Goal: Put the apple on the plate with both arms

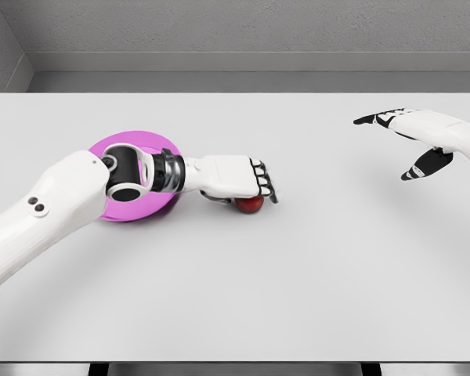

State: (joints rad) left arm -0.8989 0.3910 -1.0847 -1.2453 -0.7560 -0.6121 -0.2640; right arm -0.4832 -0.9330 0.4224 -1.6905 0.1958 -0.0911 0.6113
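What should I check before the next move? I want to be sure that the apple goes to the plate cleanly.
1. Left hand over the apple: ok, fingers curled down on top of it.
2. Grasp firm: cannot tell, the palm hides the contact.
3. Apple off the table: not ok, it seems to rest on the surface.
4. Plate free to take it: not ok, the left forearm lies across the pink plate.
5. Right hand helping: not ok, it hovers open at the far right, away from the apple.
6. Path from apple to plate: not ok, the left arm lies between them.
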